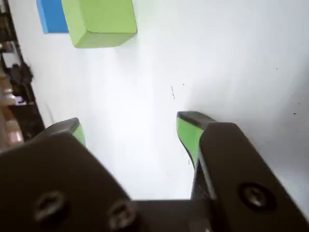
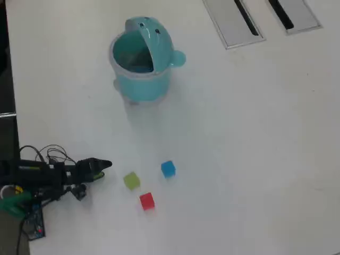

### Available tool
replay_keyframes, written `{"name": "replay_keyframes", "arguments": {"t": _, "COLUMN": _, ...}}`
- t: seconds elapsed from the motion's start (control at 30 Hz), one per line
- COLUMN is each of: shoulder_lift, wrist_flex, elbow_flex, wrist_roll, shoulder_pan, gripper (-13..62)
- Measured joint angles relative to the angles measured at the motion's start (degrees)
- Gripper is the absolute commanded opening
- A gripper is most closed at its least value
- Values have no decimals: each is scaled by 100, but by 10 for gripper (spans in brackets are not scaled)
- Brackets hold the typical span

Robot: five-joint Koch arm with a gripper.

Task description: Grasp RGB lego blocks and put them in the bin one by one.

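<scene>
Pincer [image 1: 130,130] is spread wide with nothing in it, black plastic jaws with green pads, hovering over smooth white table [image 2: 255,149]. Yellow-green cube [image 2: 132,180] sits just beyond its tip in the overhead view, matte with soft edges. Blue cube [image 2: 168,169] is near that one, red cube [image 2: 146,201] too. Round teal bin [image 2: 143,79] stands well apart from the yellow-green cube, lid flipped up, open table all around.

A white table [image 2: 239,159] spreads evenly lit ahead of the gripper. Two grey slotted panels [image 2: 234,21] lie far beyond it. Behind it, dim clutter, perhaps shelving [image 1: 12,92].
</scene>
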Motion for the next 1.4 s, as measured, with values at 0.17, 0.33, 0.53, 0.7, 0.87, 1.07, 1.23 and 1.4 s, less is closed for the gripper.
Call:
{"name": "replay_keyframes", "arguments": {"t": 0.17, "shoulder_lift": 0, "wrist_flex": 0, "elbow_flex": 0, "wrist_roll": 0, "shoulder_pan": 0, "gripper": 346}}
{"name": "replay_keyframes", "arguments": {"t": 0.33, "shoulder_lift": 0, "wrist_flex": 0, "elbow_flex": 0, "wrist_roll": 0, "shoulder_pan": -44, "gripper": 345}}
{"name": "replay_keyframes", "arguments": {"t": 0.53, "shoulder_lift": 0, "wrist_flex": 0, "elbow_flex": 0, "wrist_roll": 97, "shoulder_pan": 123, "gripper": 334}}
{"name": "replay_keyframes", "arguments": {"t": 0.7, "shoulder_lift": 0, "wrist_flex": 0, "elbow_flex": 0, "wrist_roll": 9, "shoulder_pan": 211, "gripper": 330}}
{"name": "replay_keyframes", "arguments": {"t": 0.87, "shoulder_lift": 9, "wrist_flex": -18, "elbow_flex": 0, "wrist_roll": -976, "shoulder_pan": 976, "gripper": 330}}
{"name": "replay_keyframes", "arguments": {"t": 1.07, "shoulder_lift": 0, "wrist_flex": -492, "elbow_flex": 0, "wrist_roll": -2514, "shoulder_pan": 2136, "gripper": 330}}
{"name": "replay_keyframes", "arguments": {"t": 1.23, "shoulder_lift": 0, "wrist_flex": -958, "elbow_flex": 0, "wrist_roll": -3665, "shoulder_pan": 2320, "gripper": 330}}
{"name": "replay_keyframes", "arguments": {"t": 1.4, "shoulder_lift": 0, "wrist_flex": -1107, "elbow_flex": 0, "wrist_roll": -4359, "shoulder_pan": 2259, "gripper": 330}}
